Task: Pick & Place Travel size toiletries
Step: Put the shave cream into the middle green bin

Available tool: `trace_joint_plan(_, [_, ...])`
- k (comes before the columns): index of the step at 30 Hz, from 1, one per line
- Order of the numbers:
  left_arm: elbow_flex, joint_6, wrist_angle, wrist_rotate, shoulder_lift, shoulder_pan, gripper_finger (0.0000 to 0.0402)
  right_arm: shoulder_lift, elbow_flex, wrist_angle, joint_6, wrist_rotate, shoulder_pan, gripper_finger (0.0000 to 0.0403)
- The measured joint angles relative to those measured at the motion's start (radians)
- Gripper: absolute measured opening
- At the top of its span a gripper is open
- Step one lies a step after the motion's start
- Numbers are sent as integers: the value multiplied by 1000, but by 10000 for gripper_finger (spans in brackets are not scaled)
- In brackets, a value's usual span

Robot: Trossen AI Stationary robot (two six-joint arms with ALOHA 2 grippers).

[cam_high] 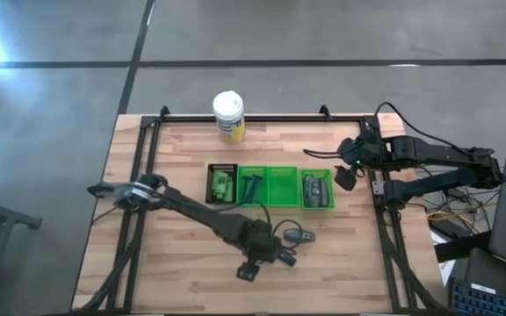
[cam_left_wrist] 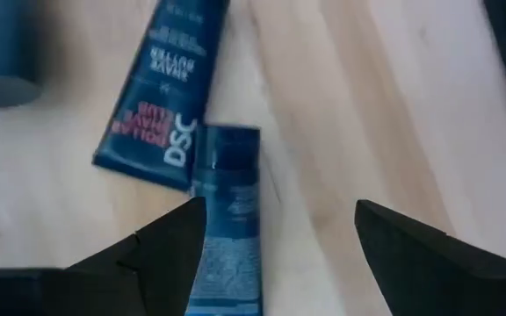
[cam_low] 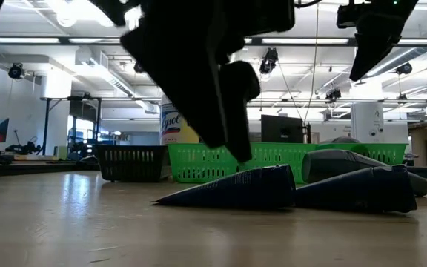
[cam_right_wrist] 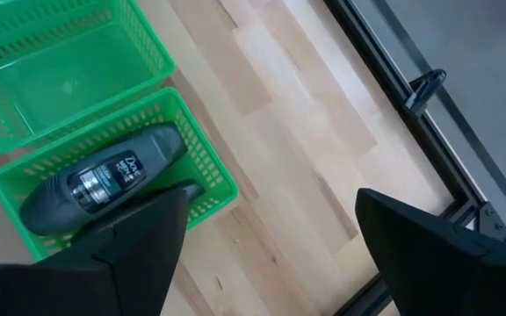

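Note:
Two dark blue tubes lie flat on the wood side by side: one with a red and white label (cam_left_wrist: 161, 96), one plain (cam_left_wrist: 227, 206); both also show in the low view (cam_low: 236, 189) (cam_low: 354, 189). A grey oblong bottle (cam_low: 347, 163) lies just behind them. My left gripper (cam_left_wrist: 279, 233) (cam_high: 275, 250) is open and hovers just above the plain tube, which lies beside one finger. My right gripper (cam_right_wrist: 271, 237) (cam_high: 345, 175) is open, up off the far right corner of the rightmost green bin (cam_right_wrist: 205, 167), where a grey bottle (cam_right_wrist: 104, 180) lies.
A row of bins sits mid-table: a black one (cam_high: 222, 184) with green bottles, then three green ones (cam_high: 253, 187) (cam_high: 281, 186) (cam_high: 317, 190). A yellow jar with a white lid (cam_high: 228, 117) stands at the far edge. Bare wood lies around the tubes.

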Motion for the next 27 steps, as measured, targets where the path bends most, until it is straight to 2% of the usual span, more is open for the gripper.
trace_joint_plan(7, [-74, -10, 129, -41, 1, 21, 295, 0, 0, 0, 0, 0, 0, 308])
trace_joint_plan(12, [-116, -29, 140, -39, 0, 22, 295, 0, 0, 0, 0, 1, 0, 304])
trace_joint_plan(19, [-123, -99, 117, -42, -5, 18, 295, 0, 0, -18, 2, 1, 0, 322])
trace_joint_plan(27, [-193, -95, 152, -58, -13, 13, 291, 0, 0, -18, 29, 1, 0, 341])
